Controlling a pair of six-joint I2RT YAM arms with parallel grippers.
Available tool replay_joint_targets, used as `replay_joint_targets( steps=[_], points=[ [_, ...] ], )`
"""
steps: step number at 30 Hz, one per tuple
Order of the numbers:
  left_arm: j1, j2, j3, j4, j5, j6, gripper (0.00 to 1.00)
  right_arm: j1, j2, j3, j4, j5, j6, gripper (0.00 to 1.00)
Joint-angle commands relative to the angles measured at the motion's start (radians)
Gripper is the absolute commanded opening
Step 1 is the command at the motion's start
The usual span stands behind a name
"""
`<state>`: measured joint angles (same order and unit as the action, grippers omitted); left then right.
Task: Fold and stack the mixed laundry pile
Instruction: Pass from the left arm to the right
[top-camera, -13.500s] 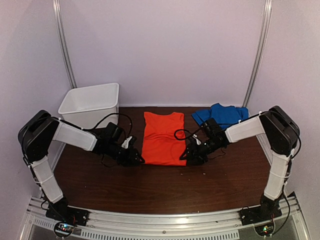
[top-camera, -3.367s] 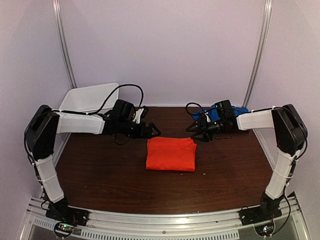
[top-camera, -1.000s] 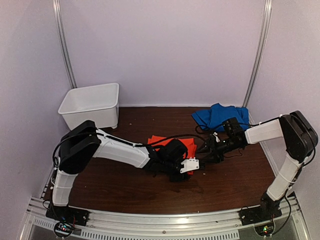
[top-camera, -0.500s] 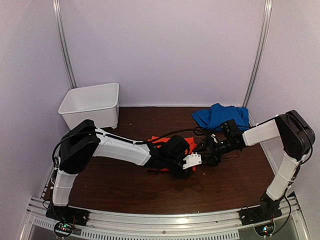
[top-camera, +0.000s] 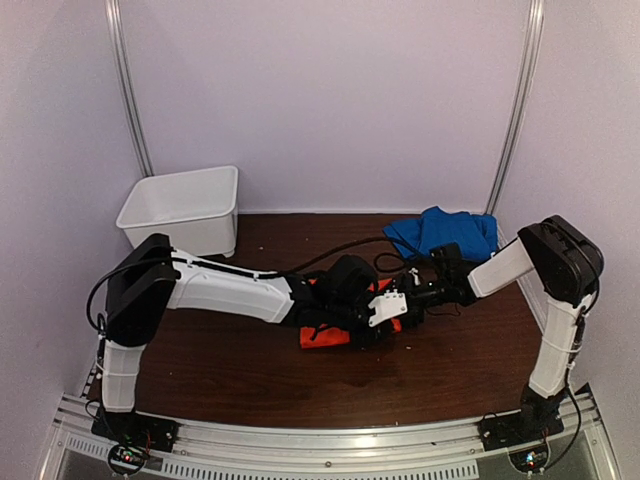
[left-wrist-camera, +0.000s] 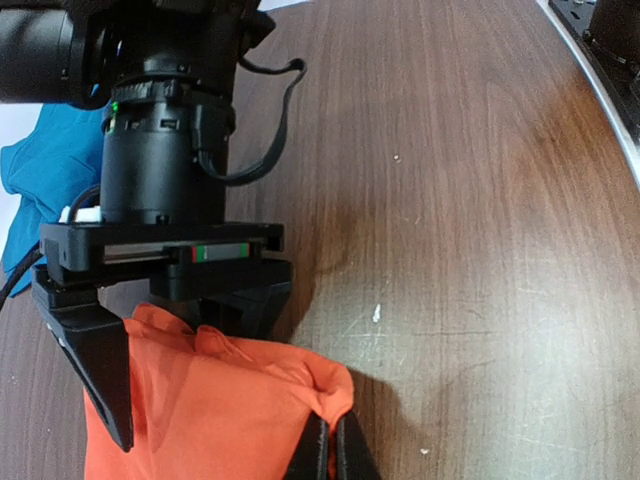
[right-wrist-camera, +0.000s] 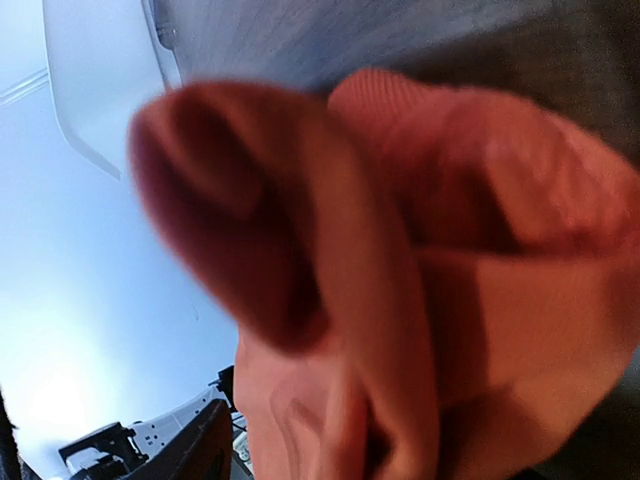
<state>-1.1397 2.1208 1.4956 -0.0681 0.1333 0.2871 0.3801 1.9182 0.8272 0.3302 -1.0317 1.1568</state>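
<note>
The orange-red T-shirt (top-camera: 325, 337), folded small, lies mid-table, mostly under my left arm. My left gripper (top-camera: 392, 315) is shut on a corner of it; the left wrist view shows the shut tips (left-wrist-camera: 335, 450) pinching the cloth (left-wrist-camera: 200, 400) just above the wood. My right gripper (top-camera: 412, 297) meets it from the right. In the left wrist view its jaws (left-wrist-camera: 185, 385) stand apart around the shirt's edge. The right wrist view is filled by blurred orange cloth (right-wrist-camera: 450, 300) and one finger (right-wrist-camera: 200, 450) shows. The royal-blue garment (top-camera: 440, 230) lies crumpled at the back right.
A white plastic bin (top-camera: 185, 205) stands at the back left corner. The dark wooden table (top-camera: 250, 380) has a metal rail along its near edge. The blue garment (left-wrist-camera: 40, 170) shows behind the right wrist. Cables hang from both wrists over the shirt.
My left gripper has moved right and slightly back with the shirt's corner, bunching the cloth. My right gripper is still at the shirt's edge.
</note>
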Motion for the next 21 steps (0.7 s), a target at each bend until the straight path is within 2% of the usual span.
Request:
replay_joint_targets(
  steps=[1, 4, 11, 12, 14, 17, 21],
  points=[
    [-0.002, -0.065, -0.026, 0.051, 0.06, -0.006, 0.0, 0.004, 0.063, 0.065, 0.031, 0.053, 0.036, 0.65],
    [-0.002, -0.078, -0.048, 0.048, 0.065, -0.004, 0.0, 0.003, 0.105, 0.111, 0.007, 0.065, 0.027, 0.58],
    [-0.003, -0.107, -0.087, 0.049, 0.069, -0.001, 0.0, -0.003, 0.142, 0.221, -0.184, 0.114, -0.098, 0.22],
    [-0.002, -0.118, -0.092, 0.054, 0.061, -0.014, 0.04, -0.007, 0.135, 0.232, -0.21, 0.122, -0.123, 0.15],
    [0.003, -0.145, -0.113, 0.062, 0.038, -0.064, 0.19, -0.023, 0.109, 0.264, -0.274, 0.138, -0.181, 0.0],
    [0.02, -0.207, -0.166, 0.063, -0.004, -0.155, 0.42, -0.049, 0.068, 0.392, -0.491, 0.193, -0.342, 0.0],
    [0.083, -0.306, -0.236, 0.01, -0.074, -0.311, 0.58, -0.076, 0.056, 0.651, -0.815, 0.282, -0.596, 0.0]
  ],
)
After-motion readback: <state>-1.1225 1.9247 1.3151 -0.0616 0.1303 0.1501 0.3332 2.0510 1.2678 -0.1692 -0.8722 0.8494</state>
